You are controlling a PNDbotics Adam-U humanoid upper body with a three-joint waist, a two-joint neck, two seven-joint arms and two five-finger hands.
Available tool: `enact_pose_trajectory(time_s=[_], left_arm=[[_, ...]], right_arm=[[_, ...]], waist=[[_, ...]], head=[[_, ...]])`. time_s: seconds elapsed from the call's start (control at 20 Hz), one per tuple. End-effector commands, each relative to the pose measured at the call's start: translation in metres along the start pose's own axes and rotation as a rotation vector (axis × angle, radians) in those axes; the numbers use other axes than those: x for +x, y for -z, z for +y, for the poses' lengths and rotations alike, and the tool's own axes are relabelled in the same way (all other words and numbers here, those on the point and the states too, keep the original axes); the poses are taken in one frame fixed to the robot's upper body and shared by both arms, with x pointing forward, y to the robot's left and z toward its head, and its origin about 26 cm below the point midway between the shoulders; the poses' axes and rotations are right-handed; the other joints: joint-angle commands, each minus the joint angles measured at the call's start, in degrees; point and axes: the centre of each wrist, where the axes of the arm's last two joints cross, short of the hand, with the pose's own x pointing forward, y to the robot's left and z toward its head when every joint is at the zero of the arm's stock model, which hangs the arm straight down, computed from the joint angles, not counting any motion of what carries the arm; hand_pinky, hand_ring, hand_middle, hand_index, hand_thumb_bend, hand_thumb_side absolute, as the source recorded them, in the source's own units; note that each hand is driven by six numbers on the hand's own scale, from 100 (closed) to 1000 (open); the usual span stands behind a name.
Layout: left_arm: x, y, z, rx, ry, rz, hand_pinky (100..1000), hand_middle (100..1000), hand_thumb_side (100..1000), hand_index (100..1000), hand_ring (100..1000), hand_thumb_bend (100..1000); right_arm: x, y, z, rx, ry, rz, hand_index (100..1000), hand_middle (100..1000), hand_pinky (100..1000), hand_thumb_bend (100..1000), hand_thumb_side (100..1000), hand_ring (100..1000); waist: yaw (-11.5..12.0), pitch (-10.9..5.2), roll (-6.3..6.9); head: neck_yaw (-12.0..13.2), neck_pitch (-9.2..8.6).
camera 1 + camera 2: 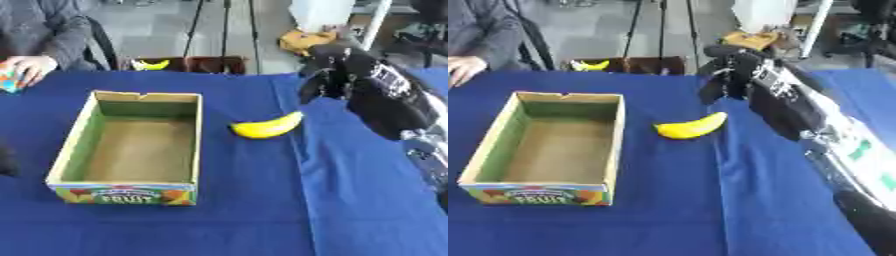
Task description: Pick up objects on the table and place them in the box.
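Banana (pixel 267 127) between box (pixel 196 131) and right hand (pixel 325 75).

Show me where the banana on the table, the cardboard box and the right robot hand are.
banana (pixel 267 128), left eye view, middle of its yellow body.
cardboard box (pixel 124 194), left eye view, printed front wall.
right robot hand (pixel 726 80), right eye view, black fingers hanging above the table.
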Motion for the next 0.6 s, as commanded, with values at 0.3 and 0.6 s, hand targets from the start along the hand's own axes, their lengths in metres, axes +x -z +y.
enact_pose_trajectory(time_s=[0.3, 0.6], left_arm=[[0.0090, 0.0036, 0.0075, 0.001, 0.027, -0.025, 575, 588, 1000, 753, 570, 146], [0.0088, 0.0036, 0.0071, -0.004, 0.027, -0.024, 575, 588, 1000, 753, 570, 145]], right_arm=[[0.0078, 0.0016, -0.0039, 0.014, -0.027, -0.013, 897, 709, 667, 100, 752, 664], [0.0036, 0.0022, -0.0126, 0.026, -0.076, 0.037, 895, 704, 668, 100, 766, 658]], waist=[[0.1, -1.02, -0.08], [0.3, -0.96, -0.11]], head=[[0.0, -0.38], [-0.1, -0.13]])
